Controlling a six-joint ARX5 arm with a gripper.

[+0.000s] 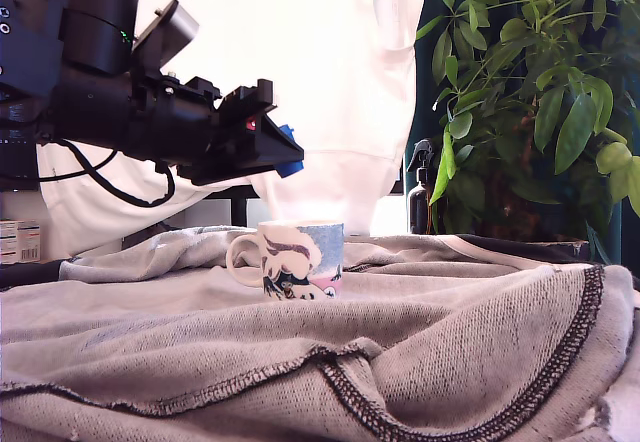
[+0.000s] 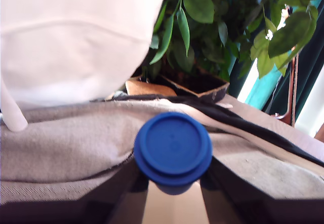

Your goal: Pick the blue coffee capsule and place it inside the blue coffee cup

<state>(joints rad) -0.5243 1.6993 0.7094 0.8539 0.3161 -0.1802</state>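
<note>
A: Where is the capsule (image 2: 172, 149) now?

B: In the gripper (image 1: 283, 152), held in the air above the grey cloth (image 1: 420, 342) and the cup (image 1: 296, 259). In the exterior view only a blue corner of it shows at the jaw tips. In the wrist view its round face points at the camera, with the tapered body clamped between the jaws behind it.

A: So the jaws are closed on it?

B: Closed down to the width of the capsule's body, yes. Nothing else is in them.

A: How will it handle?

B: I judge it light, stiff and smooth, a small plastic pod that could slip if the grip loosens. The hold on the body under the wider rim looks right, since the rim acts as a stop.

A: And the cup?

B: Ceramic, upright on the cloth near its back edge, handle toward the exterior view's left. The soft, rumpled cloth may let it tip if it gets bumped.

A: Counts?

B: One capsule, one cup, one gripper. Behind them I see one leafy plant (image 1: 540, 82) and one dark spray bottle (image 1: 422, 187).
</note>
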